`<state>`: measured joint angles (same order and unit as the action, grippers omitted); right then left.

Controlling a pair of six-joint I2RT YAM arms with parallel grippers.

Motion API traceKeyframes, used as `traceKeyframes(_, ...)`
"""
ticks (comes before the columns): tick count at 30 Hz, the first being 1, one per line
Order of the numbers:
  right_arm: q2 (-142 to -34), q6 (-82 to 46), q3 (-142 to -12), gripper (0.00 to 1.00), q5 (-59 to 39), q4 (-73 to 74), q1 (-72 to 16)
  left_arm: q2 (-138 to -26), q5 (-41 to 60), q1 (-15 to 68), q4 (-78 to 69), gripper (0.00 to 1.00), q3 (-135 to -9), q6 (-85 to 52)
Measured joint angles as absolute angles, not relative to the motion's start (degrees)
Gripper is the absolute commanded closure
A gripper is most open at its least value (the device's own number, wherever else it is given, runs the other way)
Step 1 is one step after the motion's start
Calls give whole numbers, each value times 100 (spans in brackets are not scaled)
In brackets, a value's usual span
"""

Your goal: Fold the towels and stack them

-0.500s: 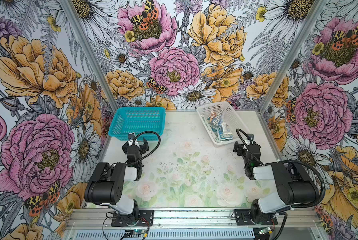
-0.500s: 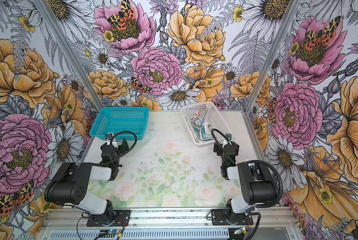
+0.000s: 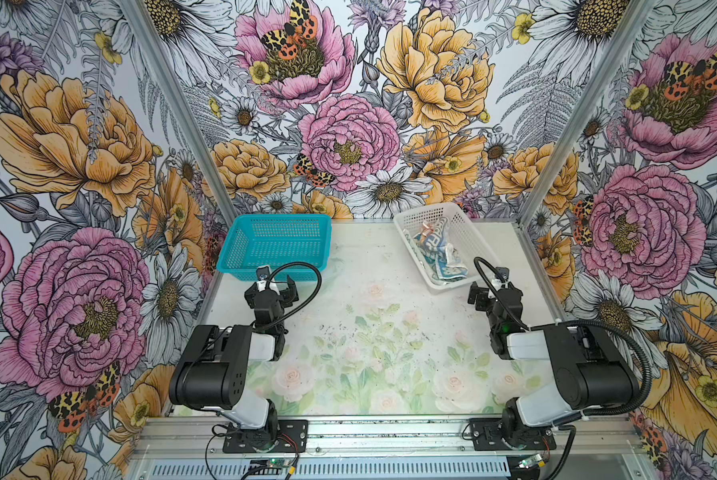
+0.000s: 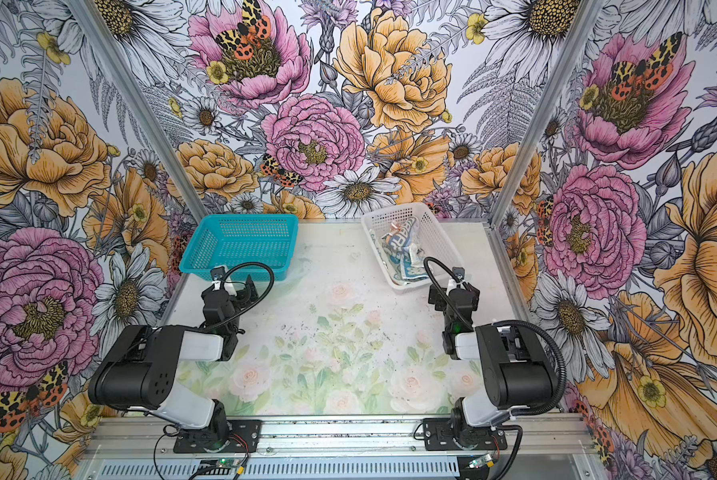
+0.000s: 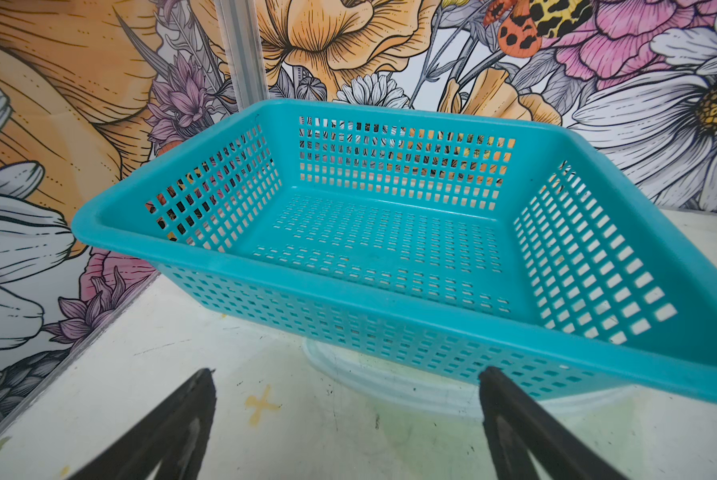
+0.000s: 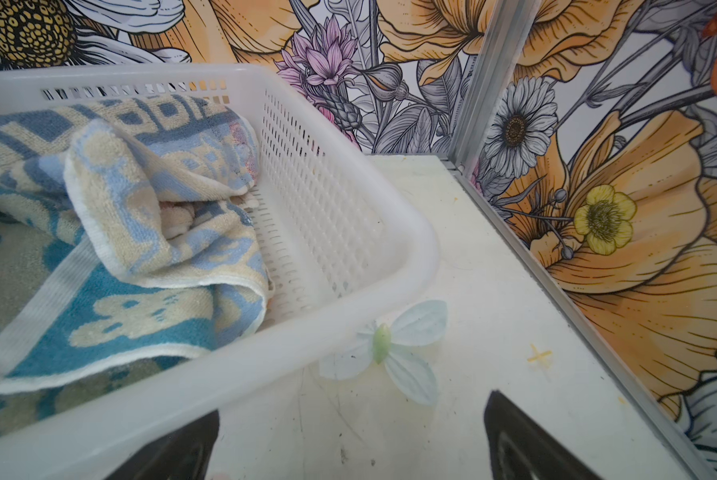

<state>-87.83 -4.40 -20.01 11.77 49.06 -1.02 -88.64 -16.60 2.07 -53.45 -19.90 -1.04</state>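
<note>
**Time to Pick Out the First Towel**

Look to 1 o'clock on the table point(image 3: 390, 316) for the towels point(image 3: 435, 249): bunched up in the white basket point(image 3: 469, 239), not folded, not stacked. Blue and cream cloth on top; hard to tell all three apart from here. Nothing in the teal basket point(image 3: 282, 227) at 11 o'clock.

Right hand point(image 3: 491, 289) at about 3 o'clock, spread wide, holding nothing, just beside the near corner of the white basket. Left hand point(image 3: 275, 286) at about 10 o'clock, spread wide too, holding nothing, just in front of the teal basket.

Probably best to start with the right hand. Go up and over the rim, not into it. Come down on the highest bump of cloth and pinch only the top towel. Lift slowly, to leave the other towels behind. Lay the towel flat in the middle of the table, with room for both hands to fold. Keep the left hand out of the way till then.
</note>
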Motion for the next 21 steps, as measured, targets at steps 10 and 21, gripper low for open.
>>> traceKeyframes(10,-8783,-443,-2040,0,1173,4906,-75,-8864,-1660,204,-5345,1,-1990,-104)
traceKeyframes(21,-8766,-449,-2040,1,1299,4915,-82,-8860,-1789,248,-5741,1,-1852,-104)
